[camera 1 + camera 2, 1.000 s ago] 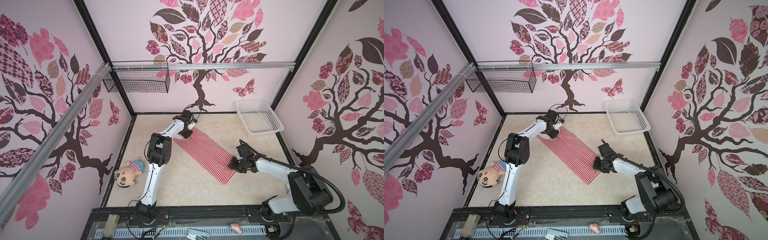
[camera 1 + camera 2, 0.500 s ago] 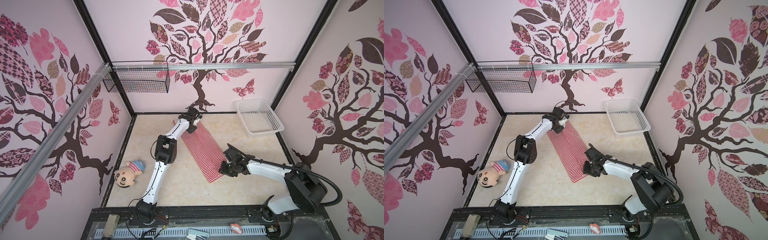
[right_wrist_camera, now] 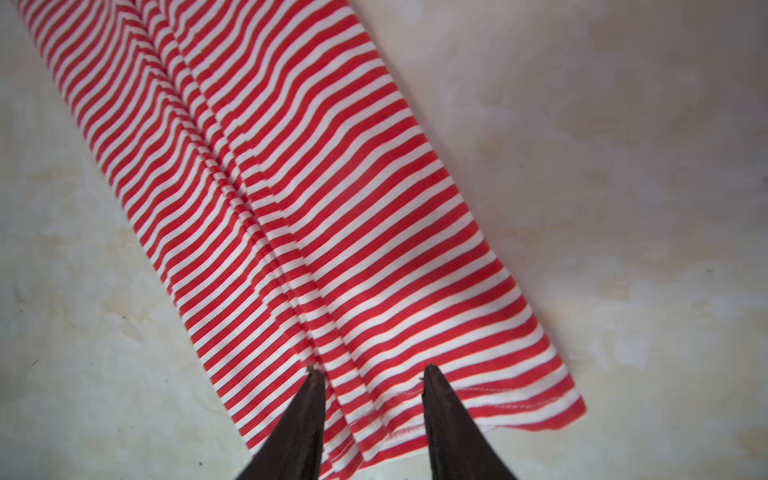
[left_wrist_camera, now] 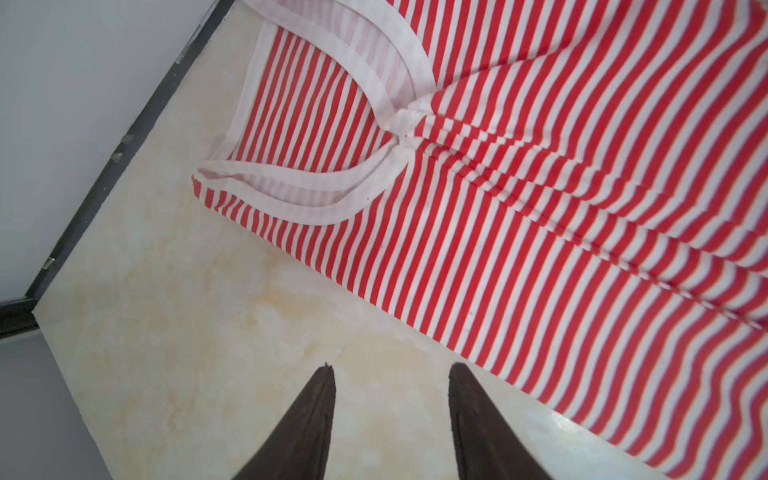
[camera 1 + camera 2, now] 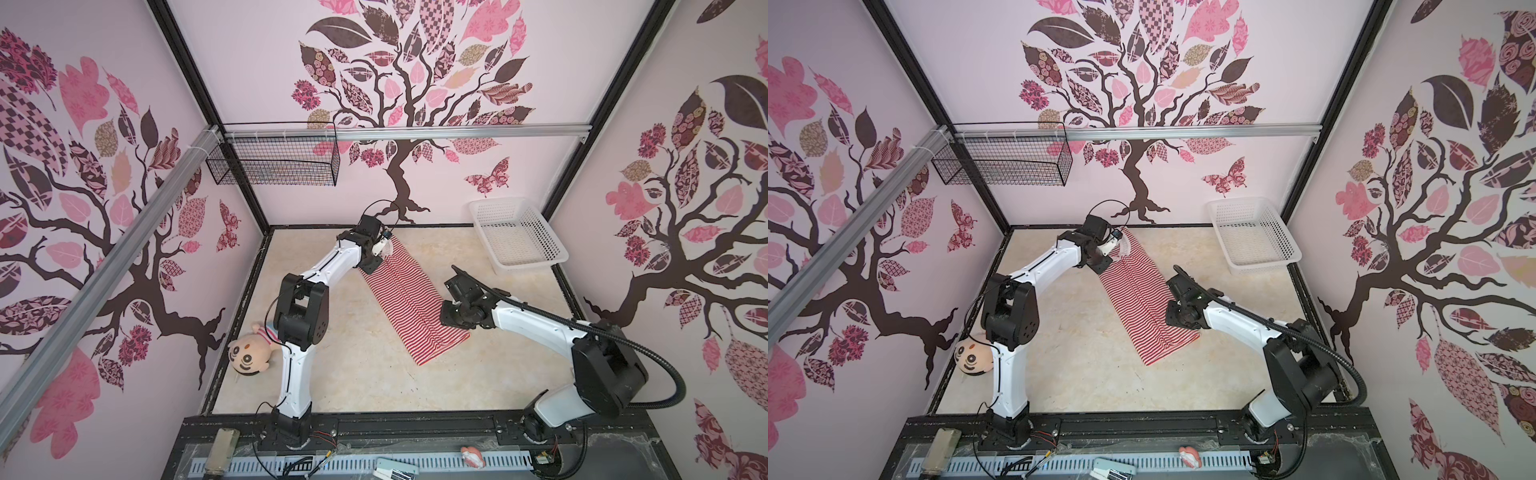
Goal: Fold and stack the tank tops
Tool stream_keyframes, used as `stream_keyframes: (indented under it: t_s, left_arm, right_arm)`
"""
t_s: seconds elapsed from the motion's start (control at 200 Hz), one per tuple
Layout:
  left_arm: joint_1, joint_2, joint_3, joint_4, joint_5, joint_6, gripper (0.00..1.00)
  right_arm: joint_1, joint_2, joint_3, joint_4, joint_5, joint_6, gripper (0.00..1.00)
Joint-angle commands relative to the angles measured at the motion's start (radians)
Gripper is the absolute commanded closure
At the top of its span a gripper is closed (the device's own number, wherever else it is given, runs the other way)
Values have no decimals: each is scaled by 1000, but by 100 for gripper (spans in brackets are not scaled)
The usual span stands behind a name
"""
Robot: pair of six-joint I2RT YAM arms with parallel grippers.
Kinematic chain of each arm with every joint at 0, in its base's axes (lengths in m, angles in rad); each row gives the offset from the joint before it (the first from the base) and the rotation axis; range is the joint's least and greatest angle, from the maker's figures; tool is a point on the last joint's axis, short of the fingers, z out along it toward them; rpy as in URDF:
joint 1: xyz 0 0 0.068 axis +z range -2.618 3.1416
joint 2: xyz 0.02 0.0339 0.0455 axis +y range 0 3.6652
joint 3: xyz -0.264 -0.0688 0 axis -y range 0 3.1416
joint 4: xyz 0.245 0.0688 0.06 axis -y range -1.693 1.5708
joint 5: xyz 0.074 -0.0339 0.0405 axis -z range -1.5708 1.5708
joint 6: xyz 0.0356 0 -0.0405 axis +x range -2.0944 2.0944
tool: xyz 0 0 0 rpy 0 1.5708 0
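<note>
Our left gripper (image 4: pixel 390 368) is parted, empty, over bare table (image 4: pixel 208 332) just beside the strap end of the tank top (image 4: pixel 519 187); right gripper (image 3: pixel 370 374) also parted, tips over the hem end, gripping nothing we can see. Top lies mid-table as a long narrow strip (lengthwise fold looks done) w/ a ridge down the middle; next, we judge, pinch both ends & fold crosswise; white basket (image 5: pixel 517 237) well apart.

Lab test booth: framed decal walls (image 5: pixel 457 104)
</note>
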Motion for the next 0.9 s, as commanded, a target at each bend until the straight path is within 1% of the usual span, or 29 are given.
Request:
stream_keyframes:
  t_s: [0.0, 0.165, 0.365, 0.585, 0.705, 0.811, 0.896]
  left_arm:
    - [-3, 1, -116, 43, 75, -58, 52]
    - [-5, 5, -173, 75, 149, -121, 52]
    - [-5, 34, -137, 42, 157, -132, 52]
    - [-5, 56, -124, 45, 163, -127, 52]
    - [-7, 95, -106, 43, 134, -115, 52]
    - [-8, 140, -67, 0, 104, -95, 53]
    - [-12, 160, -60, -5, 62, -77, 53]
  right_arm:
    - [-62, 40, 31, -15, -2, -88, 58]
    - [-75, 98, 64, 1, -3, -111, 58]
    - [-74, 110, 26, 44, -11, -92, 59]
    - [-75, 113, -19, 71, -26, -86, 59]
    - [-75, 120, -35, 76, -29, -86, 59]
    - [-75, 119, -53, 82, -28, -82, 59]
    - [-75, 113, -67, 84, -31, -75, 59]
